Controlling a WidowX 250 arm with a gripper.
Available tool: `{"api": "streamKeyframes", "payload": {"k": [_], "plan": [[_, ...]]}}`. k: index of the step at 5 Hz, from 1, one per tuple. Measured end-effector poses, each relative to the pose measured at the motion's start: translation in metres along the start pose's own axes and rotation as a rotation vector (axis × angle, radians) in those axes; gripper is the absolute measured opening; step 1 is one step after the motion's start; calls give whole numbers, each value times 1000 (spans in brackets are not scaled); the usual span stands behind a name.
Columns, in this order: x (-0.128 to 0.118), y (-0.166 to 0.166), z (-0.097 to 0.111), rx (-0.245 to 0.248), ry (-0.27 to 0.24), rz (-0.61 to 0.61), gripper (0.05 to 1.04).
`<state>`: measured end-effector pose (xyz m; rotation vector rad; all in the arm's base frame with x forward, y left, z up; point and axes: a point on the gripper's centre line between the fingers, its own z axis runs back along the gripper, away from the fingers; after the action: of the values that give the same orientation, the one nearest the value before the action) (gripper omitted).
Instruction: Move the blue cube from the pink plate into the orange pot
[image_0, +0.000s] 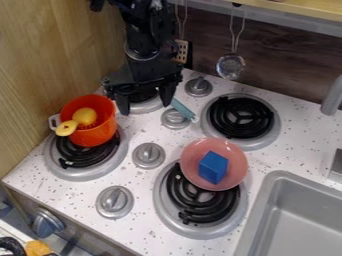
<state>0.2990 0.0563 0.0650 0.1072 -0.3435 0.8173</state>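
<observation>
In the camera view, the black gripper (145, 106) hangs at 11 o'clock from the centre, its two fingers spread well apart over the stove. Just beside it, at 3 o'clock, is a teal handle (182, 109); whether they touch I cannot tell. At 8 o'clock from the gripper, an orange-red pot (100, 135) sits on a burner (65, 172), with a yellow item (85, 116) inside. Between 4 and 5 o'clock, a pink plate (235, 172) bears a blue block (213, 167).
</observation>
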Motion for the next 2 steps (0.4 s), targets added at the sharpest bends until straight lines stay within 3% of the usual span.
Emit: {"api": "streamKeyframes", "payload": {"k": [1, 2], "plan": [[-4, 1, -5, 10, 20, -8, 999], [-14, -4, -8, -41, 54, -161, 1000]]}}
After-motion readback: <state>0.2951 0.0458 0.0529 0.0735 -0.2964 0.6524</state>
